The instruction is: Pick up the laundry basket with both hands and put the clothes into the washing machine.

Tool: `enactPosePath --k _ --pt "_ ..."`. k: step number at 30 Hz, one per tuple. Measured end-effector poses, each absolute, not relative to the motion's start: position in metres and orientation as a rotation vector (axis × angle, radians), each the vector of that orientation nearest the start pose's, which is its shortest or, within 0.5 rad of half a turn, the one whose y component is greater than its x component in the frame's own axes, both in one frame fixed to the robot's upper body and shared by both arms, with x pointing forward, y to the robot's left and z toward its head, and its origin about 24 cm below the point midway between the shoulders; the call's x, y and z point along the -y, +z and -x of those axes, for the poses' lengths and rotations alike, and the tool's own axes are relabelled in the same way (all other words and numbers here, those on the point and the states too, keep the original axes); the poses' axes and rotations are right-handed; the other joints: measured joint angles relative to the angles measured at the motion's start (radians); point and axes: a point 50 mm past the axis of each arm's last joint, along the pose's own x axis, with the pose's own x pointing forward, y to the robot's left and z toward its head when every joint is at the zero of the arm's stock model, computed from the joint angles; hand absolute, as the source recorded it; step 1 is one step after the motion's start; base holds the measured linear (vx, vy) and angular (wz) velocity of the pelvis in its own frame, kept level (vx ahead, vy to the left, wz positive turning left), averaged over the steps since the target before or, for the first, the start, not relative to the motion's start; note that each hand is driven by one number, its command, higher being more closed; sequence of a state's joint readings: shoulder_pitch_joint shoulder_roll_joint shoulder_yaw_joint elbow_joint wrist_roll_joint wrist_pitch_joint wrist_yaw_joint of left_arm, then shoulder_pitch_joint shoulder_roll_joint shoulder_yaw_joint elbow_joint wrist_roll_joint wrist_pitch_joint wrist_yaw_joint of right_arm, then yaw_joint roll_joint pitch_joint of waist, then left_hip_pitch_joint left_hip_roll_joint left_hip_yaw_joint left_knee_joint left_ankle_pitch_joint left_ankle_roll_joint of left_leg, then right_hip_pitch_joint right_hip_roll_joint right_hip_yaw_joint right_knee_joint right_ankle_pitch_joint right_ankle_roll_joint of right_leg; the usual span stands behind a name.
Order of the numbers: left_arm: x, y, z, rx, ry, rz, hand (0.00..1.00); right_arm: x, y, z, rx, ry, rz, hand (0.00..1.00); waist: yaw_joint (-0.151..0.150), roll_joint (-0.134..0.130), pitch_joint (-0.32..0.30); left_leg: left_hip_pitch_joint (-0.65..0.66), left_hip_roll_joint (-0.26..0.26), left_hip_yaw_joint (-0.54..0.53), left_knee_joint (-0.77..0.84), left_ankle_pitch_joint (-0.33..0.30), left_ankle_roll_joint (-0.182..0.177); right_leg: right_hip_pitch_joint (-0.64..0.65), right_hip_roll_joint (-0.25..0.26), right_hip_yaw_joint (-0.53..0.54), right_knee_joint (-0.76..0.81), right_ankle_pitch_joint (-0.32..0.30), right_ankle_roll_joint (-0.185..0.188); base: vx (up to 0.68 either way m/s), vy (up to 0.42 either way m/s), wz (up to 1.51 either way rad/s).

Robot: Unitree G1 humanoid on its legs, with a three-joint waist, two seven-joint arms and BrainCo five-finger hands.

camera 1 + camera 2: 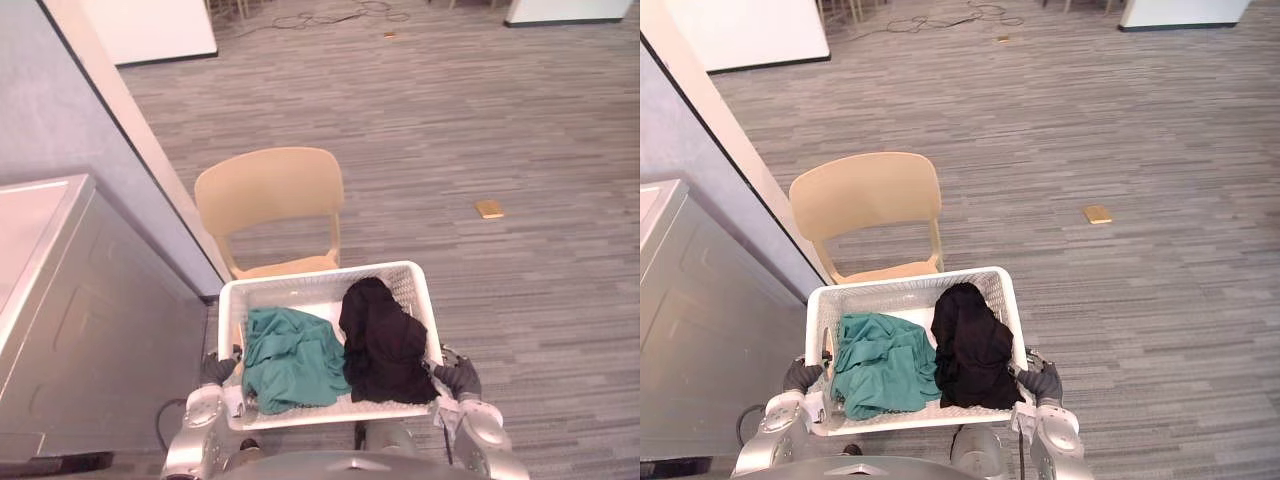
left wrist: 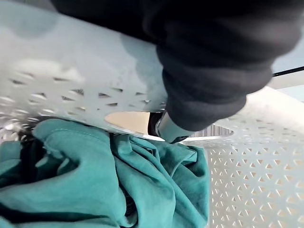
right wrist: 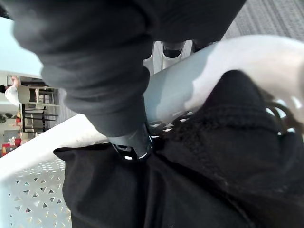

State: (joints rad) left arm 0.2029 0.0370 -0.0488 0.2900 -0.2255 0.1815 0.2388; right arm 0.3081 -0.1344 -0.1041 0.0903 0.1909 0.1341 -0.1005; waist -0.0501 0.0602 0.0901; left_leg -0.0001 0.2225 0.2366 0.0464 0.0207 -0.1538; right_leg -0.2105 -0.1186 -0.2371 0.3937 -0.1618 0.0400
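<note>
Left wrist view: hand rnd basket

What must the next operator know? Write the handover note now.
Hands: left hand shut on the left handle of the white perforated plastic laundry basket; right hand shut on its right handle.
Things: teal garment and black garment lie in the basket, just in front of the beige plastic chair.
Done: basket gripped on both sides.
Left: carry it to the white machine on the robot's left and load both garments.

Chair seat mostly behind basket (washer cut off, L edge)
</note>
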Motion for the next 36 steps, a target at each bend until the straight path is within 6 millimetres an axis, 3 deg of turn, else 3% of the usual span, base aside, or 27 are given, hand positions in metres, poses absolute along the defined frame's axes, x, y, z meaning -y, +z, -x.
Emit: enactPosePath --k 3,5,8,12,13,15,16,20,23,27,32,35,36 --pt "-0.176 -0.077 -0.181 -0.659 0.294 0.1 1.0 0.216 -0.036 -0.186 -0.441 -0.252 -0.032 1.0 0.016 -0.016 0.011 -0.058 -0.001 -0.052 0.09 0.002 0.002 0.012 -0.013 -0.038 0.019 -0.019 -0.006 0.1 -0.086 0.52" --pt "-0.185 -0.073 -0.192 -0.632 0.307 0.084 1.0 0.209 -0.027 -0.211 -0.399 -0.173 0.009 1.0 0.018 -0.022 0.066 -0.11 -0.001 -0.078 0.275 -0.005 0.014 0.083 -0.033 -0.054 0.015 -0.02 -0.009 0.03 -0.047 0.47" --pt "-0.195 -0.069 -0.197 -0.608 0.344 0.078 1.0 0.201 -0.013 -0.24 -0.349 -0.063 0.099 1.0 0.042 0.007 0.091 -0.175 -0.001 -0.125 0.446 -0.003 0.031 0.113 -0.043 -0.052 0.019 -0.039 -0.01 -0.04 -0.009 0.09" --pt "-0.201 -0.057 -0.213 -0.55 0.361 0.078 1.0 0.194 0.001 -0.268 -0.3 -0.027 0.133 1.0 0.038 0.026 0.096 -0.175 -0.016 -0.125 0.277 -0.008 0.034 0.024 -0.057 -0.025 0.022 -0.031 -0.015 -0.07 0.064 -0.02" --pt "-0.202 -0.055 -0.216 -0.542 0.363 0.074 1.0 0.193 0.002 -0.271 -0.299 -0.022 0.139 1.0 0.036 0.027 0.096 -0.164 -0.022 -0.122 0.235 -0.009 0.034 0.005 -0.058 -0.017 0.028 -0.027 -0.012 -0.06 0.104 -0.27" --pt "-0.202 -0.047 -0.228 -0.511 0.349 0.05 1.0 0.194 0.006 -0.278 -0.289 -0.017 0.162 1.0 0.023 0.037 0.103 -0.111 -0.031 -0.093 0.103 -0.037 -0.008 -0.056 -0.057 0.005 0.06 -0.017 0.008 -0.03 0.127 -0.28" --pt "-0.202 -0.041 -0.237 -0.488 0.339 0.036 1.0 0.195 0.007 -0.279 -0.284 -0.027 0.163 1.0 0.014 0.014 0.131 -0.114 -0.048 -0.072 0.093 -0.033 -0.005 -0.073 -0.073 0.019 0.061 -0.002 0.017 -0.03 0.133 -0.17" --pt "-0.193 -0.037 -0.251 -0.477 0.292 0.0 1.0 0.203 0.006 -0.277 -0.302 -0.067 0.167 1.0 -0.019 0.009 0.163 -0.158 -0.075 -0.043 0.106 -0.041 0.018 -0.087 -0.083 0.044 -0.034 0.083 0.045 -0.03 0.16 -0.21" --pt "-0.189 -0.032 -0.258 -0.457 0.285 -0.006 1.0 0.207 0.003 -0.276 -0.321 -0.101 0.168 1.0 -0.023 0.01 0.164 -0.195 -0.095 -0.004 0.082 -0.03 0.041 -0.102 -0.079 0.075 -0.164 0.175 0.065 -0.01 0.16 -0.37" --pt "-0.19 -0.018 -0.274 -0.408 0.28 -0.027 1.0 0.209 0.005 -0.282 -0.327 -0.111 0.173 1.0 -0.015 0.01 0.198 -0.221 -0.105 0.008 0.076 -0.018 0.057 -0.099 -0.075 0.082 -0.25 0.241 0.068 -0.04 0.093 -0.09" --pt "-0.196 0.033 -0.333 -0.277 0.295 -0.083 1.0 0.206 0.061 -0.341 -0.189 -0.119 0.225 1.0 -0.015 0.012 0.312 -0.297 -0.108 0.0 0.074 0.021 0.075 -0.123 -0.069 0.068 -0.347 0.334 0.063 -0.15 0.036 0.06" --pt "-0.198 0.057 -0.353 -0.231 0.322 -0.083 1.0 0.201 0.101 -0.364 -0.082 -0.129 0.242 1.0 -0.016 0.012 0.344 -0.332 -0.108 0.001 0.074 0.043 0.078 -0.145 -0.066 0.068 -0.378 0.37 0.058 -0.09 -0.008 -0.02" --pt "-0.197 0.06 -0.355 -0.226 0.322 -0.077 1.0 0.201 0.105 -0.366 -0.074 -0.129 0.247 1.0 -0.015 0.011 0.347 -0.334 -0.108 0.001 0.074 0.044 0.078 -0.147 -0.066 0.068 -0.378 0.371 0.058 -0.05 -0.014 -0.02"
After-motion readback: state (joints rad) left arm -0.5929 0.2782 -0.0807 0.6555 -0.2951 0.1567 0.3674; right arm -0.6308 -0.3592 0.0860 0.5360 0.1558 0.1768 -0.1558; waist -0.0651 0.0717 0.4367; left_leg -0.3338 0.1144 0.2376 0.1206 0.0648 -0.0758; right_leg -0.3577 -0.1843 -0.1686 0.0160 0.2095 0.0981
